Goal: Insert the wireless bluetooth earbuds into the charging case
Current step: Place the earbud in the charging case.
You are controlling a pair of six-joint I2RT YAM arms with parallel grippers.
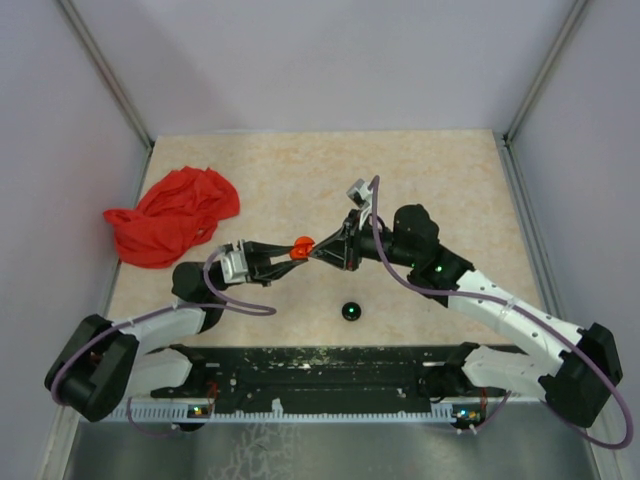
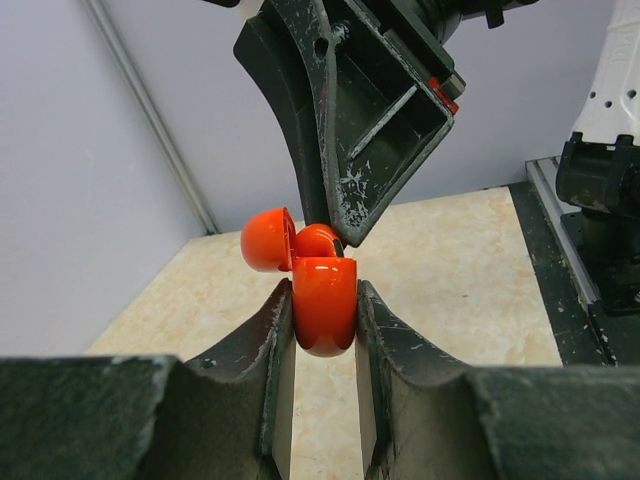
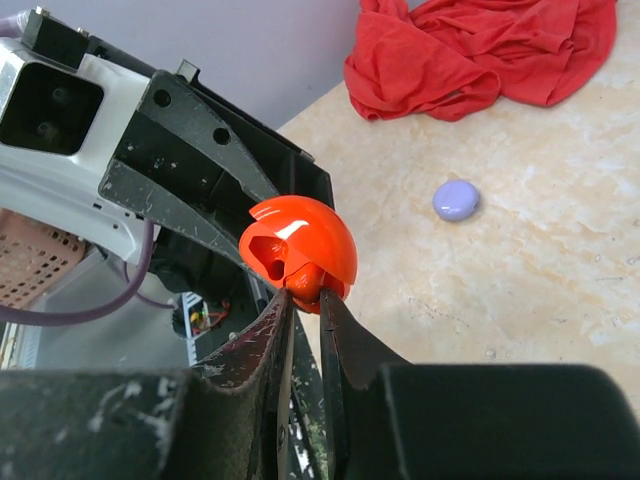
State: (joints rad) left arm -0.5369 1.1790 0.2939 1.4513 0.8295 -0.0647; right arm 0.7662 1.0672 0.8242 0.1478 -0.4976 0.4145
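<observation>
The charging case is glossy orange-red and is held up off the table, its domed lid swung open toward the back. My left gripper is shut on the case body, one finger on each side. A red earbud sits at the case's open mouth, pinched between the tips of my right gripper. In the top view the two grippers meet tip to tip over the middle of the table, left gripper and right gripper with the case between them.
A crumpled red cloth lies at the back left. A lavender disc rests on the table beyond the case. A small black round piece lies near the front edge, between the arm bases. Walls close in the table on three sides.
</observation>
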